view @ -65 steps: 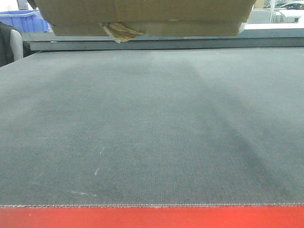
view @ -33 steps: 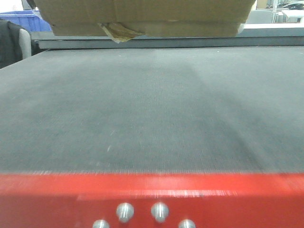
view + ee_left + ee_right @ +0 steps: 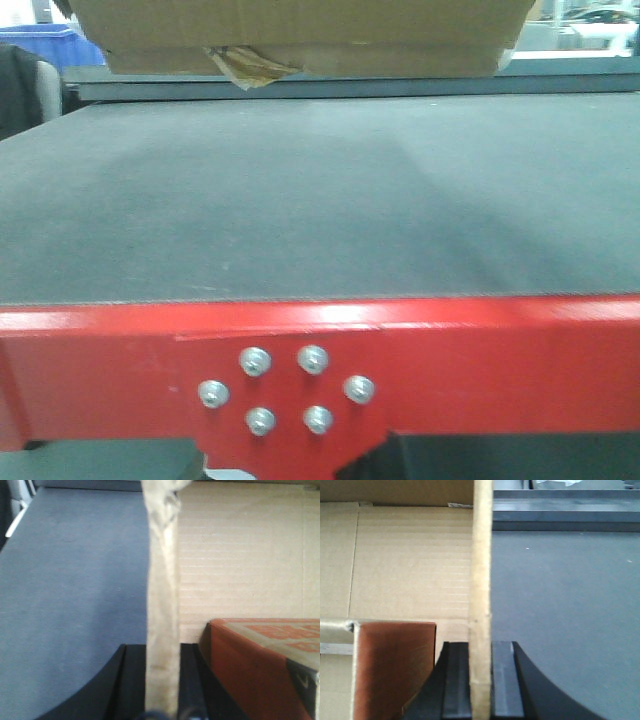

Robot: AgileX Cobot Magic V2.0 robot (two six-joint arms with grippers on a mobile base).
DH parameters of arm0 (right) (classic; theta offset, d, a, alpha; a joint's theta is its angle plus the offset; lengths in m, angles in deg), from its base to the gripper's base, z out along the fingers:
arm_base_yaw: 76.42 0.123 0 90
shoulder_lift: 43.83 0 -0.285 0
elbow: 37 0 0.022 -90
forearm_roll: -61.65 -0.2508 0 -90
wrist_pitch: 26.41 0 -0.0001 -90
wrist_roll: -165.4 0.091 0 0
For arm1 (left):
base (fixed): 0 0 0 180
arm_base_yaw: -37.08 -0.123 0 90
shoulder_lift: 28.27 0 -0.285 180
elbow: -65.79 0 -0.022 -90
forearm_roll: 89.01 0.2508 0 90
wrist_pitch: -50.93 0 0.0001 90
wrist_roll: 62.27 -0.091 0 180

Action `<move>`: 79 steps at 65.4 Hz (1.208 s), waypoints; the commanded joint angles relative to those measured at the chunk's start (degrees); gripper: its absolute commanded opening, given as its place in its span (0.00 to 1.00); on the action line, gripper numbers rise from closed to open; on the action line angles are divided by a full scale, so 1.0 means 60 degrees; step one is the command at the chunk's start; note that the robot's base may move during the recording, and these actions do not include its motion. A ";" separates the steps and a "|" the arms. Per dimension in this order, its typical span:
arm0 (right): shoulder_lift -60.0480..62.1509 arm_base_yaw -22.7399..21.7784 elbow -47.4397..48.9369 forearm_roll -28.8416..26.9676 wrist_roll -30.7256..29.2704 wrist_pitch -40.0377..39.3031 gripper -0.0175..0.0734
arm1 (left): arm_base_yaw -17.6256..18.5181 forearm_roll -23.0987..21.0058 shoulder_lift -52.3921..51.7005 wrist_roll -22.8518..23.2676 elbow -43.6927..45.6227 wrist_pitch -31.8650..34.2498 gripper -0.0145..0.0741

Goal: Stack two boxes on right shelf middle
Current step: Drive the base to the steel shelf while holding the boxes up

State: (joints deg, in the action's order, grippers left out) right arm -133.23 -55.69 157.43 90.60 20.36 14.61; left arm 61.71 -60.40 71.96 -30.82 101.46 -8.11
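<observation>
A brown cardboard box (image 3: 300, 22) hangs at the top of the front view, above the dark tabletop. Along its underside runs a flatter cardboard layer (image 3: 400, 60) with a crumpled yellowish tape tag (image 3: 245, 68); I cannot tell if that is the second box. My left gripper (image 3: 162, 650) is shut on the box's upright left wall (image 3: 162, 580). My right gripper (image 3: 480, 647) is shut on the opposite wall (image 3: 481, 555). Inside, on the corrugated floor (image 3: 410, 570), lies a reddish-brown carton (image 3: 250, 665) (image 3: 390, 670). The shelf is out of view.
Below the box spreads a dark grey felt-like tabletop (image 3: 320, 200) with a red front beam (image 3: 500, 350) that carries several bolts (image 3: 285, 390). A blue bin (image 3: 50, 40) stands at the far left. A grey ledge (image 3: 560, 515) runs along the table's far side.
The red edge has climbed from the bottom of the front view to well above it, and its bolts have come into sight. The box keeps its place at the top.
</observation>
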 commanded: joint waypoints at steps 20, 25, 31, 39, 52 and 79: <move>0.0152 -0.0121 0.0151 0.0492 0.0015 -0.0181 0.03 | -0.0056 0.0511 -0.0202 0.0045 0.0086 0.0261 0.04; 0.0152 -0.0121 0.0151 0.0492 0.0015 -0.0181 0.03 | -0.0056 0.0511 -0.0202 0.0045 0.0086 0.0261 0.04; 0.0152 -0.0121 0.0151 0.0492 0.0015 -0.0203 0.03 | -0.0056 0.0511 -0.0202 0.0045 0.0086 0.0261 0.04; 0.0152 -0.0121 0.0151 0.0492 0.0015 -0.0203 0.03 | -0.0056 0.0511 -0.0202 0.0045 0.0086 0.0261 0.04; 0.0152 -0.0121 0.0151 0.0492 0.0015 -0.0203 0.03 | -0.0056 0.0511 -0.0202 0.0045 0.0086 0.0261 0.04; 0.0152 -0.0121 0.0151 0.0492 0.0015 -0.0203 0.03 | -0.0056 0.0511 -0.0202 0.0045 0.0086 0.0261 0.04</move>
State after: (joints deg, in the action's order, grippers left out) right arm -133.23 -55.69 157.43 90.60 20.36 14.39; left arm 61.71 -60.30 71.88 -30.82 101.46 -7.98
